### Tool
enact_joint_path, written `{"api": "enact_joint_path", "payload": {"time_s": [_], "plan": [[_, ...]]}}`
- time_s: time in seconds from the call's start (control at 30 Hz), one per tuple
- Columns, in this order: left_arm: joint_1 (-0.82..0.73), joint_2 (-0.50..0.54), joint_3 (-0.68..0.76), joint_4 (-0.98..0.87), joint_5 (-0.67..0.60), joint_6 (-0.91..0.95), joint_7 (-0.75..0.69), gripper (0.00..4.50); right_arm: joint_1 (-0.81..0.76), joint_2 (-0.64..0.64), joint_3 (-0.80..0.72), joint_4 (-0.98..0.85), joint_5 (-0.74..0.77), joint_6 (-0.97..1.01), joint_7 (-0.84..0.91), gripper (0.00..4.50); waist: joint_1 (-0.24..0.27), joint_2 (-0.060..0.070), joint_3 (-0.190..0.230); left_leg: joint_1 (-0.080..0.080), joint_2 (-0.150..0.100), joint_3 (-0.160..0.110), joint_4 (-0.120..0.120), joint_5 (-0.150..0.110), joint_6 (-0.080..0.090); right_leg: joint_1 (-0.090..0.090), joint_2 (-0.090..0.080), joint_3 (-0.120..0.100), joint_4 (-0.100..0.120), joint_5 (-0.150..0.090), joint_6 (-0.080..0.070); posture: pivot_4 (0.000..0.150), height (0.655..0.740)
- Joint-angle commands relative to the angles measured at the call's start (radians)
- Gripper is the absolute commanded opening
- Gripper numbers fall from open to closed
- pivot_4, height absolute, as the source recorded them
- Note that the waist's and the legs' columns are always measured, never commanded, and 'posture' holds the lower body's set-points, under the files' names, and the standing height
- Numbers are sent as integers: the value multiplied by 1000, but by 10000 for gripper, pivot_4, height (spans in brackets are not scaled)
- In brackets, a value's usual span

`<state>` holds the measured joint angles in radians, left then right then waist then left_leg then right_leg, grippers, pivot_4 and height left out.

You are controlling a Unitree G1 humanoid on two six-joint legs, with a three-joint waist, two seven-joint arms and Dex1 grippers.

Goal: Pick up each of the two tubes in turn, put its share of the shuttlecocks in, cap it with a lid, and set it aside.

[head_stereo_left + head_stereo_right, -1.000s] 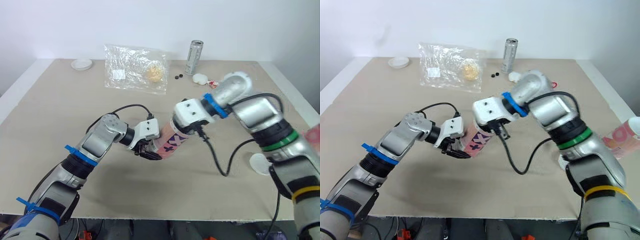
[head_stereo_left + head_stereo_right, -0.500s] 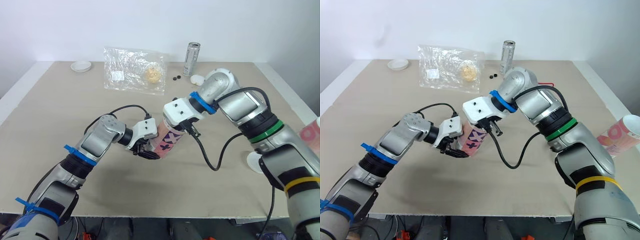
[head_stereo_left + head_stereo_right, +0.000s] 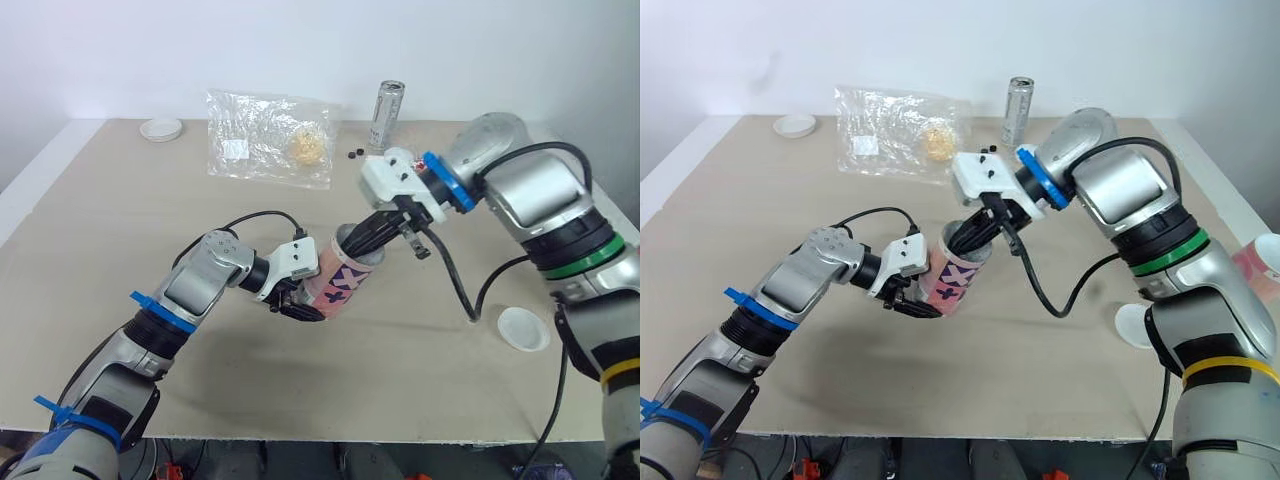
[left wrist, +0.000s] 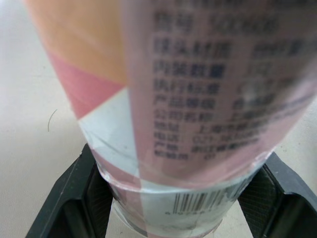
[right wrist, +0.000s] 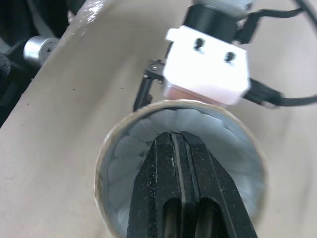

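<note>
A pink patterned tube [image 3: 343,281] is held tilted above the table, its open mouth facing up and to the right. My left gripper [image 3: 297,303] is shut on its lower end, with one black finger [image 4: 74,198] on each side of the base. My right gripper [image 3: 358,246] is shut, and its fingertips dip into the tube's mouth. In the right wrist view, white shuttlecock feathers [image 5: 130,144] line the inside of the tube around the closed fingers [image 5: 168,163]. A white lid [image 3: 523,328] lies on the table to the right. A second pink tube [image 3: 1260,262] shows at the right edge.
At the back of the table are a crumpled clear plastic bag [image 3: 270,138], a metal can [image 3: 386,115], a small white dish [image 3: 162,128] and two small black bits [image 3: 355,154]. Black cables hang from both wrists near the tube.
My right wrist has risen and drawn back to the right, from low over the tube's mouth to only its fingertips inside. The left gripper has kept hold of the tube.
</note>
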<state>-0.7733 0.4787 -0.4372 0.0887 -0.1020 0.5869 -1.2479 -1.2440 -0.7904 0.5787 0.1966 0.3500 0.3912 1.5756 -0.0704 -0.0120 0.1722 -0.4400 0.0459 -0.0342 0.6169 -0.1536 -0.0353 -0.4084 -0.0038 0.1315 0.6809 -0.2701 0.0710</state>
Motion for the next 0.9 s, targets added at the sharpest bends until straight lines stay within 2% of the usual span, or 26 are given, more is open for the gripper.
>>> {"api": "enact_joint_path", "payload": {"time_s": [0.03,0.17,0.27,0.37,0.57,0.73,0.83,0.87,0.9], "plan": [[1,-2,3,-28,-9,-12,0,29471,-11,-38,-82,-27,3,19,39,305,0,0,0,0,0,0,0,0,0,0,0,0,0,0,0,1500,7400],[8,-5,6,-21,-10,-23,9,29471,23,-71,-174,-67,37,98,28,305,0,0,0,0,0,0,0,0,0,0,0,0,0,0,0,1500,7400],[52,-54,74,2,-30,-92,97,29471,101,-113,-388,-103,152,246,-102,305,6,-1,1,0,0,-2,0,0,0,2,0,-1,-1,0,0,1500,7400],[88,-85,116,14,-41,-158,146,29471,186,-141,-504,-174,195,338,-189,305,12,-1,1,-1,-1,-1,0,0,-1,1,-2,-1,0,-1,-1,1500,7400],[209,-198,220,63,-92,-381,258,29471,580,-216,-740,-413,209,445,-404,305,26,-1,1,-1,-1,-1,1,-2,0,1,-2,-1,-1,-2,0,1500,7400],[285,-234,195,104,-62,-521,274,29471,815,-241,-853,-510,172,489,-533,305,26,-1,0,1,-1,0,2,-2,0,3,-2,0,0,0,2,1500,7400],[310,-247,171,110,-50,-545,271,29471,947,-269,-910,-551,162,507,-562,305,25,-1,0,1,-2,1,3,-2,0,3,-3,1,-1,0,3,1500,7400],[316,-252,165,111,-52,-546,269,29471,991,-283,-927,-558,159,518,-562,5046,25,-1,0,1,-2,1,3,-2,0,3,-3,1,-1,1,3,1500,7400],[319,-255,160,111,-53,-547,269,29471,1025,-295,-941,-566,164,531,-560,6863,25,-1,0,0,-2,2,4,-2,0,3,-3,1,-1,1,3,1500,7400]]}}
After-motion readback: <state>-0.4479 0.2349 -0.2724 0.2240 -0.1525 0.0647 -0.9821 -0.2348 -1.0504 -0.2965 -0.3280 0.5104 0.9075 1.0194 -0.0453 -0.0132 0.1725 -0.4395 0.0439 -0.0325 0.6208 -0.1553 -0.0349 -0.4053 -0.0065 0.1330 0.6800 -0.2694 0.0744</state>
